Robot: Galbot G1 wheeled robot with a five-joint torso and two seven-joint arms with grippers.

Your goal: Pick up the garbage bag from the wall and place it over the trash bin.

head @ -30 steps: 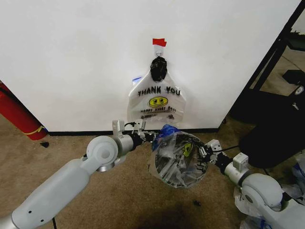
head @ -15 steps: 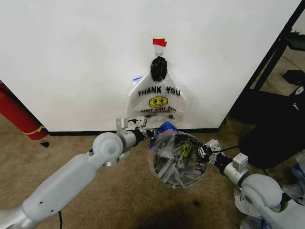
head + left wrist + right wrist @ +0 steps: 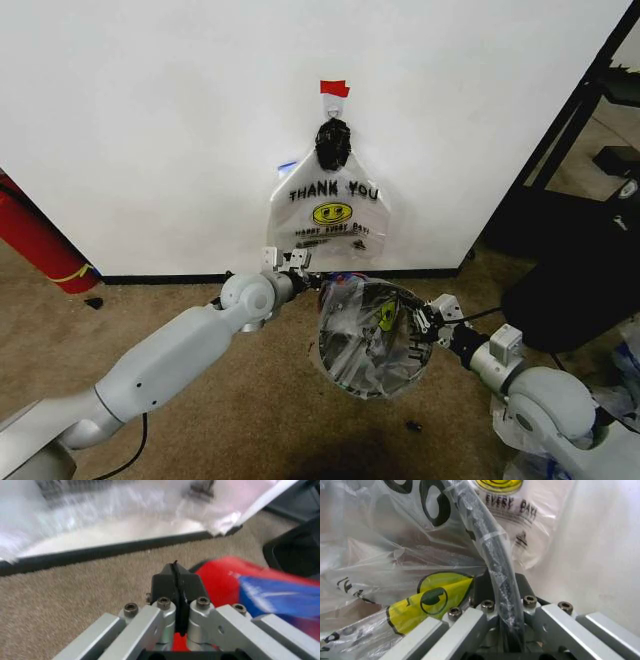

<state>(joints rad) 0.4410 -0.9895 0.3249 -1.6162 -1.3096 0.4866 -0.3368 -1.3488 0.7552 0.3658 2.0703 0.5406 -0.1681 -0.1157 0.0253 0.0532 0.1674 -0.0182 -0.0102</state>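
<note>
The garbage bag (image 3: 352, 345), thin whitish plastic with a yellow smiley and a blue patch, lies spread inside and over the round black trash bin (image 3: 400, 293) on the carpet below the wall (image 3: 150, 120). My right gripper (image 3: 422, 322) is at the bin's right side. In the right wrist view this gripper (image 3: 497, 588) is shut on the bag's plastic (image 3: 430, 600) where it wraps the black rim (image 3: 485, 540). My left gripper (image 3: 312, 278) is at the bin's far left edge. In the left wrist view it (image 3: 176, 578) is shut, beside the red and blue plastic at the bin's rim.
A "THANK YOU" smiley bag (image 3: 330, 215) with a black knotted top hangs on the wall under a red tape mark (image 3: 334, 88). A red cylinder (image 3: 35, 240) leans at the left. Black furniture (image 3: 570, 200) stands right, with loose plastic bags (image 3: 625, 350) on the floor.
My left arm has stretched forward and its gripper has moved right toward the wall. The blue handle near it now shows less. The bin has sunk slightly lower in view.
</note>
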